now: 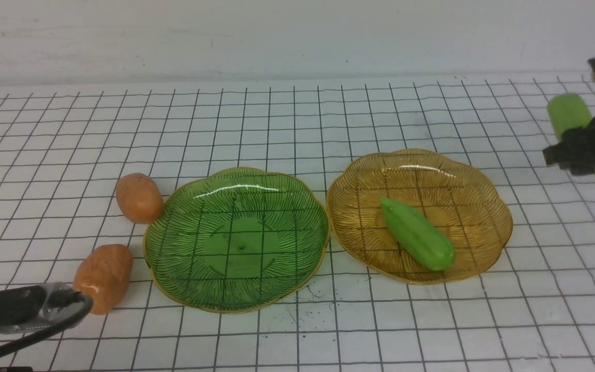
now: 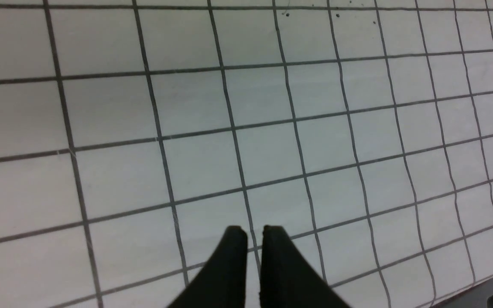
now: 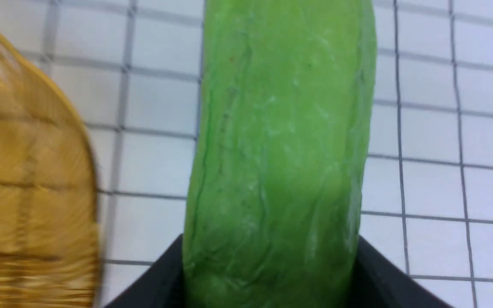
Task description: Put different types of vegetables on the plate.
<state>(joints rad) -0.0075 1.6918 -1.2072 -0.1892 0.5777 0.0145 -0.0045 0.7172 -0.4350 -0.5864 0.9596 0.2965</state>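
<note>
Two plates sit mid-table: a green plate (image 1: 173, 268) with nothing in it and an amber plate (image 1: 488, 191) holding one green cucumber (image 1: 417, 235). Two orange-brown potatoes (image 1: 139, 198) (image 1: 104, 276) lie left of the green plate. At the far right my right gripper (image 1: 584, 150) is shut on a second cucumber (image 1: 566, 113), raised off the table to the right of the amber plate. In the right wrist view that cucumber (image 3: 280, 158) fills the space between the black fingers (image 3: 383, 278), beside the amber plate's rim (image 3: 75, 128). My left gripper (image 2: 254, 233) is shut and holds nothing, low at the front left.
The table is a white sheet with a black grid (image 1: 297, 119); a pale wall stands behind it. The left gripper's body (image 1: 34, 307) lies close to the nearer potato. The table's front edge (image 2: 486, 286) shows in the left wrist view.
</note>
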